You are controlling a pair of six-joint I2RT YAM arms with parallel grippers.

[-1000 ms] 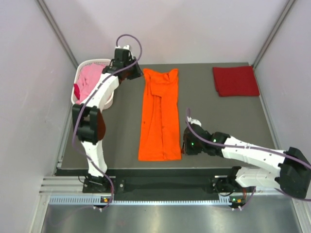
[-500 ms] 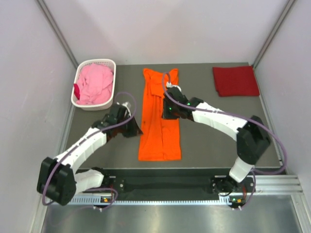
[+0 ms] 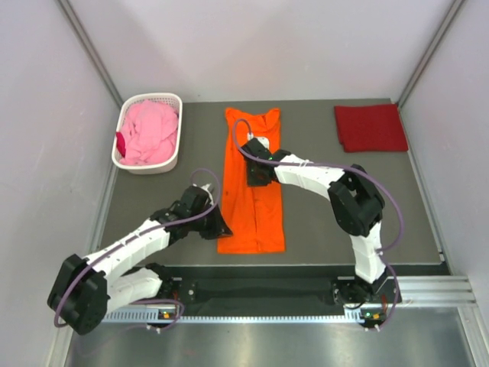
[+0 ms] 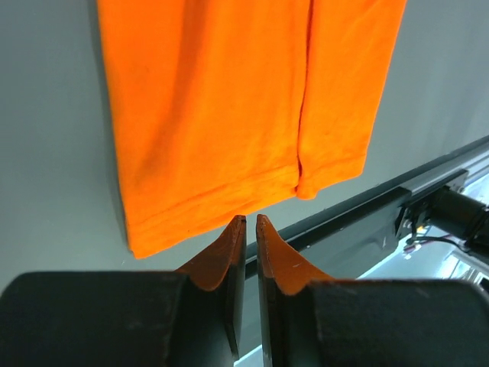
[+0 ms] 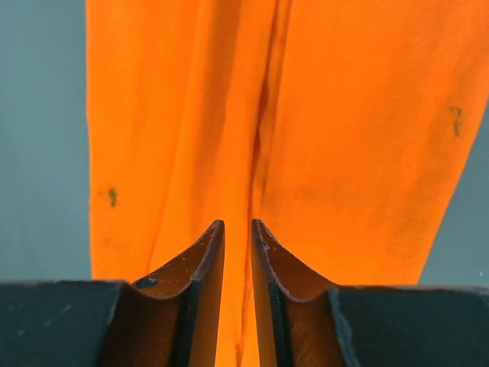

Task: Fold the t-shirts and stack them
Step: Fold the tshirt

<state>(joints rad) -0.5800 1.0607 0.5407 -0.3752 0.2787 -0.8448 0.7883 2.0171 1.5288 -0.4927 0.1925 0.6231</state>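
One orange t-shirt [image 3: 252, 222] flat on table [image 3: 313, 130].

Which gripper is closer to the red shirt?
Right. Right gripper sits over the orange shirt's middle, left of the red shirt; left gripper is farther, at the orange shirt's near left corner.

Robotics lab test cell. Enclosure: plain pale wall panels [image 3: 267, 46] on three sides. Grey desk [image 3: 328, 222]. Slotted metal rail [image 3: 260, 314] along near edge, with two cabled white arms bolted beside it: left arm [image 3: 126, 246], right arm [image 3: 306, 176].
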